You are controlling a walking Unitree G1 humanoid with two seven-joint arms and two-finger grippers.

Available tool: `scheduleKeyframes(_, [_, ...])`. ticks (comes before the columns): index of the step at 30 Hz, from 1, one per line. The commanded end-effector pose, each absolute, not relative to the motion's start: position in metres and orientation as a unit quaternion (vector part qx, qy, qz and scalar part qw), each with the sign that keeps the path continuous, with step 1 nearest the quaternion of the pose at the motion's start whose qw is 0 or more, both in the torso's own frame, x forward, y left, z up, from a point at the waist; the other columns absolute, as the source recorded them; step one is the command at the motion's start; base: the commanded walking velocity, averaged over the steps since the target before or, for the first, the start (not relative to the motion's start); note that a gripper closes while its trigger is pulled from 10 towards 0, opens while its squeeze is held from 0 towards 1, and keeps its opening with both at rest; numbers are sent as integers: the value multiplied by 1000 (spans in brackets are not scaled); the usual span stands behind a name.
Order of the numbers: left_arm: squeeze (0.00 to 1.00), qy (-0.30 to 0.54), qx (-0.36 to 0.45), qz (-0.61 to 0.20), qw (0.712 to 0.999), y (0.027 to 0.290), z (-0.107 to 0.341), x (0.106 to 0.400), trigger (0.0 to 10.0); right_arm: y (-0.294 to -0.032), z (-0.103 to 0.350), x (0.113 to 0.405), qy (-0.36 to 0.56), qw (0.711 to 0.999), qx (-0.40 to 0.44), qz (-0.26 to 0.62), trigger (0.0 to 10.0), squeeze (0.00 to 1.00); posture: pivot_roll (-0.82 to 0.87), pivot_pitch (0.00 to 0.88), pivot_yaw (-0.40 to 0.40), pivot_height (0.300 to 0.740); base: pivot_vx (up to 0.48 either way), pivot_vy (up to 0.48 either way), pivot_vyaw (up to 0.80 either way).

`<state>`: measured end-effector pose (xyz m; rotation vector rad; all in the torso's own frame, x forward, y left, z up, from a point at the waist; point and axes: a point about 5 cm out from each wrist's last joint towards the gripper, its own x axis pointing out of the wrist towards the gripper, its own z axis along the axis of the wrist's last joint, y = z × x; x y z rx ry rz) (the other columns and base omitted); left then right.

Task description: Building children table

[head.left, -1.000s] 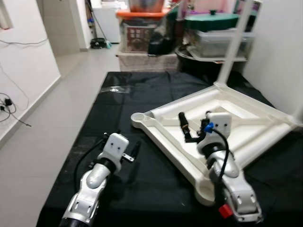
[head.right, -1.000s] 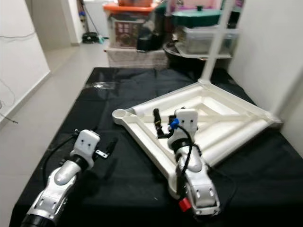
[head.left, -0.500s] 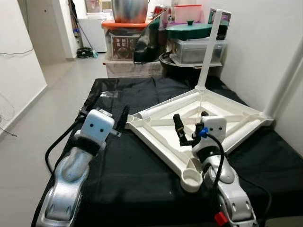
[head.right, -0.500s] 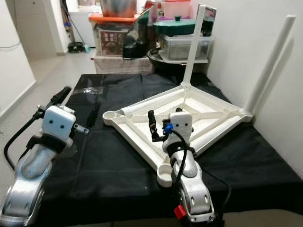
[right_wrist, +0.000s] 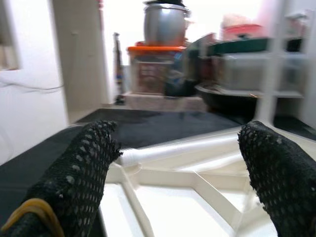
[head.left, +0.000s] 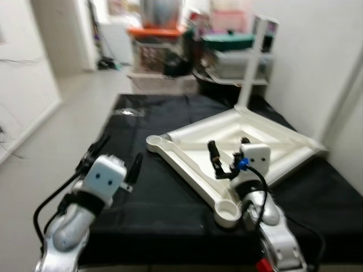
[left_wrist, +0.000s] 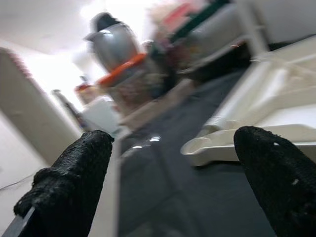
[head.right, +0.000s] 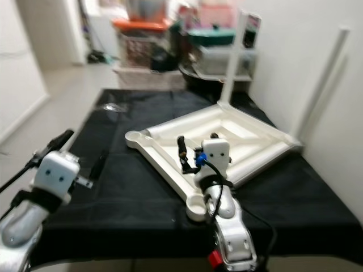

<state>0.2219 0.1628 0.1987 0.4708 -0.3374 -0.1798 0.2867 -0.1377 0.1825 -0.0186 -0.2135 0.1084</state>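
Upturned children's table on the black counter, both arms raised and empty

The white tabletop [head.left: 266, 144] lies upside down on the black-draped counter [head.left: 164, 192], with two legs [head.right: 232, 62] already standing up at its far corners. The right gripper [head.left: 227, 161] hovers over the near edge rail, jaws spread and holding nothing, close behind the empty corner socket [head.left: 227, 211]. The left gripper [head.left: 116, 164] hangs over bare cloth, jaws likewise released, well apart from the other empty socket [head.left: 154, 140]. The right arm looks better placed.
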Motion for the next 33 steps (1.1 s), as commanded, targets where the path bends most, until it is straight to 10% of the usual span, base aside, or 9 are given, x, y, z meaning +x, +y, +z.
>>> scheduleKeyframes(1, [0,-165,241,-95,952,162,201,220,10000,-136,179,283,-107,993,-17,52,10000,0,117,0,-35,740,0,0,0])
scheduleKeyframes(33, [0,-124,217,-86,964,166,192,238,10000,-138,183,294,-113,992,-32,41,10000,0,90,0,-46,740,0,15,0])
